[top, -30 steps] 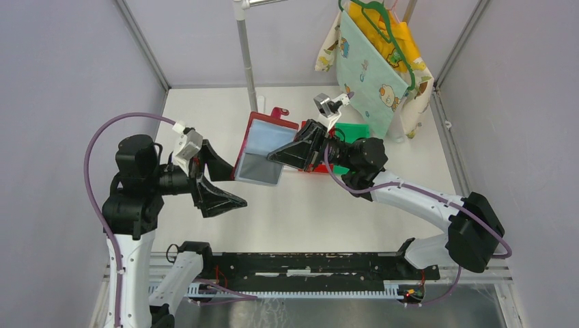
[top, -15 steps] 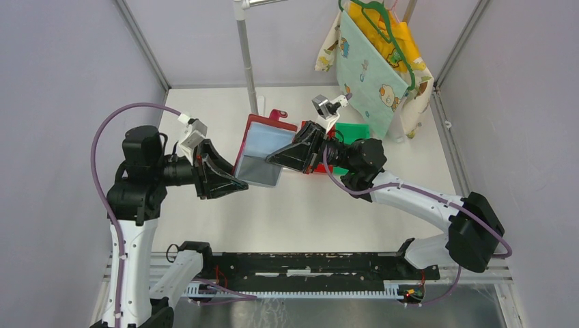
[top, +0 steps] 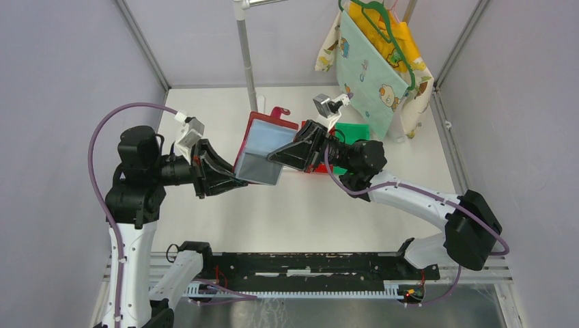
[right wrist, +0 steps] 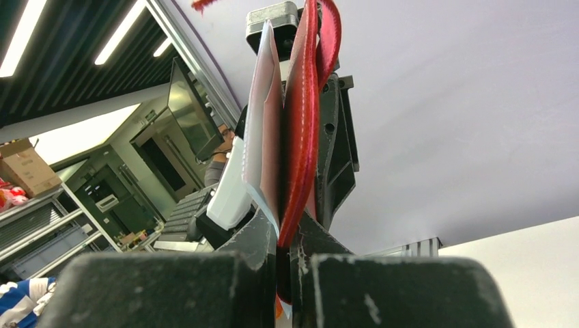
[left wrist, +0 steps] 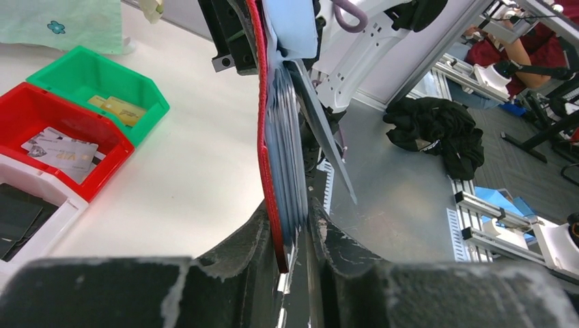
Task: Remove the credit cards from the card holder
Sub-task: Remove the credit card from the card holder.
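The card holder [top: 263, 154] is a dark red folder with stitched edges, opened out so that its stack of clear, grey-blue plastic sleeves faces up toward the top camera; a small red closing tab [top: 278, 113] sticks out from its far edge. It hangs in the air above the counter [top: 307, 212], tilted, stretched between the two arms. In the left wrist view the holder [left wrist: 265, 137] runs edge-on, red cover on one side and the fanned sleeves on the other.

The left fingers [left wrist: 239, 253] pinch its near lower edge, one against the red cover, the other against the sleeves. The right fingers [right wrist: 252, 239] are pressed together on the opposite edge of the holder [right wrist: 304, 137], gripping red cover and pale sleeves alike.

Below, on the counter, two tan credit cards [left wrist: 119, 108] lie in a green bin [left wrist: 147, 92]; their print is too small to read. Beside it, a red bin [left wrist: 102, 174] holds a pale card [left wrist: 65, 152] marked "VIP". A white bin [left wrist: 61, 219] next to that holds dark cards.

At the back right, a cloth printed with bears [top: 372, 75] hangs from a green hanger.
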You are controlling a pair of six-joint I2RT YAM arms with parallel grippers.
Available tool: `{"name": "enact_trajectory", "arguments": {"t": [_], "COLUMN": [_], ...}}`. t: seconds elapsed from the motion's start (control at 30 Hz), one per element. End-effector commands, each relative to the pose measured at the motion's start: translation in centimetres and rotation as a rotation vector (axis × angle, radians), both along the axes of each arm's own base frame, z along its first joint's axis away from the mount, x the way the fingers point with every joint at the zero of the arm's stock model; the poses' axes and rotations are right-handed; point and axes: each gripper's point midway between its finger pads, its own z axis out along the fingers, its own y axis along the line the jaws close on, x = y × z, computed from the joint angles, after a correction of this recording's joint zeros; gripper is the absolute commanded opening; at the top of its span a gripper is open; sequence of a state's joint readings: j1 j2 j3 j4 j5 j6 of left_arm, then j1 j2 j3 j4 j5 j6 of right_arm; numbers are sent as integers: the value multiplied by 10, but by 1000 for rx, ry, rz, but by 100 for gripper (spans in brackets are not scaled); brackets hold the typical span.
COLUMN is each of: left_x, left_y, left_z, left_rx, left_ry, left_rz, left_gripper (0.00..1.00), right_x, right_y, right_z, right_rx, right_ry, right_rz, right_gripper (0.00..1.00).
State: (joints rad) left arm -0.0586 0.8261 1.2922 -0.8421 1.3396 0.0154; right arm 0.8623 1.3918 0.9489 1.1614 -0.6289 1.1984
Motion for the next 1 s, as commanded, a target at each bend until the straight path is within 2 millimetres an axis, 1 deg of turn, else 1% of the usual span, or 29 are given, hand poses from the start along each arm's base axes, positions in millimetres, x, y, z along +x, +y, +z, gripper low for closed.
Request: {"name": "enact_trajectory", "arguments": {"t": [0.0,0.17,0.5,0.63,0.73,0.77,0.83,0.87,0.9,0.93,0.97], "left_x": [7,9,9,13,20,24,29,29,29,28,26], "left_y": [0,-2,-3,-3,-2,-2,-2,-2,-2,-3,-3], "left_z": [20,29,26,24,26,27,29,30,31,31,31], "left_rx": [-29,-64,-74,-74,-76,-80,-92,-101,-109,-114,-116], "left_ry": [-23,32,117,133,132,134,137,134,136,137,134], "left_rz": [41,43,35,48,89,110,142,145,144,138,131], "left_gripper": [25,24,37,38,38,41,53,58,60,60,54], "right_x": [-32,-40,-46,-51,-56,-57,-59,-60,-61,-62,-62], "right_y": [-18,-12,-7,-6,-4,-2,2,4,6,8,8], "right_z": [35,34,36,37,37,36,33,33,31,30,29], "right_rx": [136,132,117,122,123,120,109,105,97,92,92], "right_ry": [-94,-104,-144,-156,-164,-166,-168,-172,-172,-174,-175], "right_rz": [79,118,128,144,156,159,161,160,163,165,164], "right_gripper": [0,0,0,0,1,2,4,6,10,13,18]}}
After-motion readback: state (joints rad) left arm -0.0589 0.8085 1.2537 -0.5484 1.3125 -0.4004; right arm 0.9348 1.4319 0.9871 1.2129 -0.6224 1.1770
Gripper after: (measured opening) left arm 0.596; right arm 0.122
